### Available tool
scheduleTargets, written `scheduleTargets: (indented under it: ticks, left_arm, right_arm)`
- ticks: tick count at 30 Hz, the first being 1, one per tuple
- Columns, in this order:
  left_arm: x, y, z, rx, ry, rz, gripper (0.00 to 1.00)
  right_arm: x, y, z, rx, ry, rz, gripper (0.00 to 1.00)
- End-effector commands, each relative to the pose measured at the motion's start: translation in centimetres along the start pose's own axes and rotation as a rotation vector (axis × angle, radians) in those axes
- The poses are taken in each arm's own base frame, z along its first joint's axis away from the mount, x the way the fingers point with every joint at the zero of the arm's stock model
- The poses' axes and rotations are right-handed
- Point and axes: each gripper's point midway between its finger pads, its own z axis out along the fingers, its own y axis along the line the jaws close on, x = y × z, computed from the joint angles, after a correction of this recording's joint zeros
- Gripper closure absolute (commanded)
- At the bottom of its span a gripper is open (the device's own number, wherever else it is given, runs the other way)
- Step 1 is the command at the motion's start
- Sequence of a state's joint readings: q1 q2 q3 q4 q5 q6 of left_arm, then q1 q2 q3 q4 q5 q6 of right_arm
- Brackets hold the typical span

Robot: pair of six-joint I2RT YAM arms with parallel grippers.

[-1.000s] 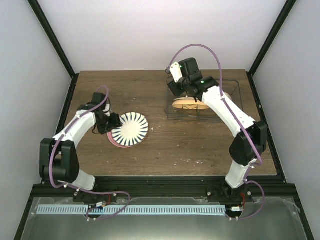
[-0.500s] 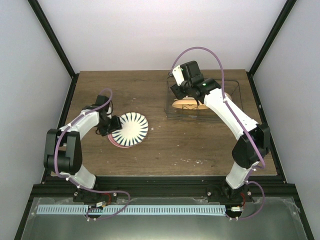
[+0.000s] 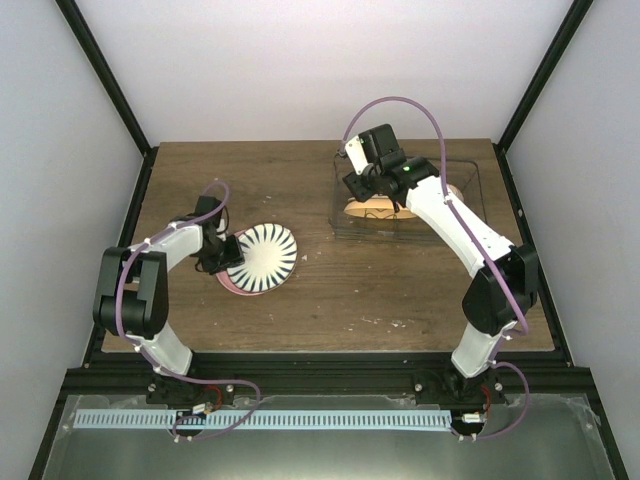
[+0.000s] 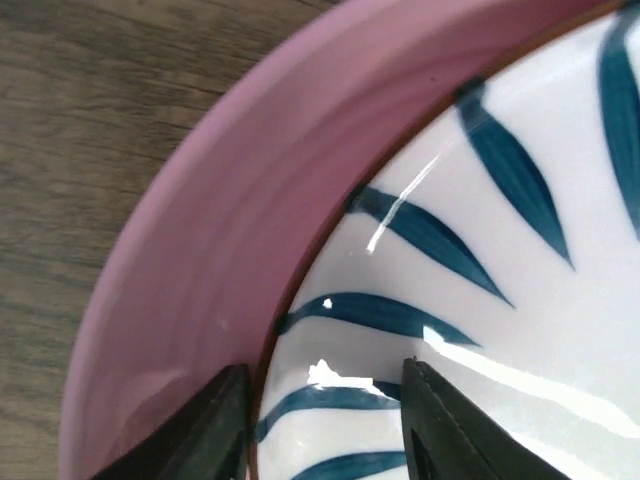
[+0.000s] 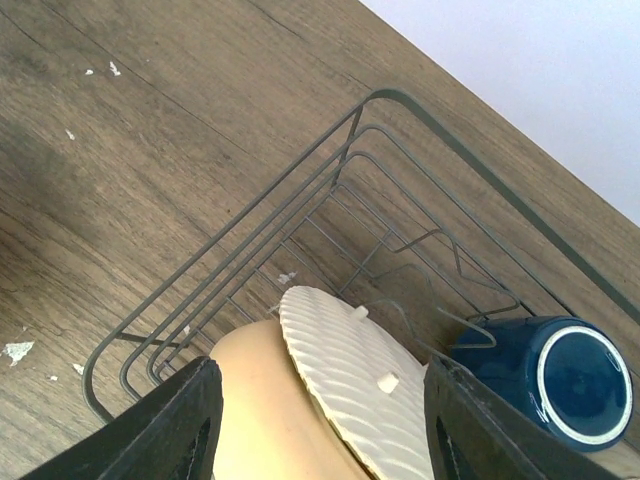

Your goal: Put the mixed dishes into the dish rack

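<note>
Lifting the white plate with black radial stripes (image 3: 262, 256) cleanly means pinching only its rim, so the left gripper (image 4: 325, 405) should keep 1 finger under that edge and clear of the pink plate (image 4: 190, 250) beneath. Its jaws straddle the rim, but I cannot tell whether they grip. The glossy glaze looks slippery. The plate lies well apart from the dish rack (image 5: 385, 95).

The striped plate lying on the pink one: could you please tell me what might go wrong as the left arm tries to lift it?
1. The left fingers straddle only the rim of the striped plate. An edge grip on glossy glaze may slip, so the plate could tilt or drop.
2. One finger reaches down over the pink plate right beside that rim, so the pink plate might be nudged or dragged along.
</note>
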State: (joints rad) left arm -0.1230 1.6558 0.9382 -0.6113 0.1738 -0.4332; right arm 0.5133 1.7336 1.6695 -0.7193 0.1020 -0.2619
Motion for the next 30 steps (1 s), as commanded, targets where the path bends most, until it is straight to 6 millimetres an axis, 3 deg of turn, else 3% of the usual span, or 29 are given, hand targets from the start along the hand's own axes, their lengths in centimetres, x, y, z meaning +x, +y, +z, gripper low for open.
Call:
scheduleTargets:
  ticks: [1,8,13,18,21,25,30]
  left_arm:
    - [2.1,1.1,1.6,0.014,0.047,-0.036,0.63]
    - [2.8,1.8,1.6,0.033,0.044,-0.048,0.85]
    - [2.4,1.6,1.3,0.046,0.029,-0.042,0.94]
    - [2.2,1.4,1.7,0.060,0.030,-0.040,0.98]
    - [2.1,1.3,2.0,0.063,0.035,-0.036,0.99]
    - [1.5,1.0,2.0,0.070,0.028,-0.015,1.00]
    - [0.8,0.8,2.3,0.070,0.024,0.005,1.00]
  right_arm:
    - [-1.2,-0.1,-0.2,0.003,-0.016,-0.012,0.43]
    - [-0.9,0.5,0.0,-0.023,-0.006,-0.009,0.43]
    - [-1.6,3.0,-0.8,-0.172,-0.031,0.046,0.43]
    - [-2.9,7.2,-2.3,-0.412,-0.035,0.112,0.47]
    - [-3.2,10.4,-2.0,-0.535,0.011,0.138,0.51]
    - [-2.5,13.9,-0.7,-0.646,0.107,0.163,0.54]
    - [-0.7,16.4,-0.3,-0.744,0.220,0.225,0.56]
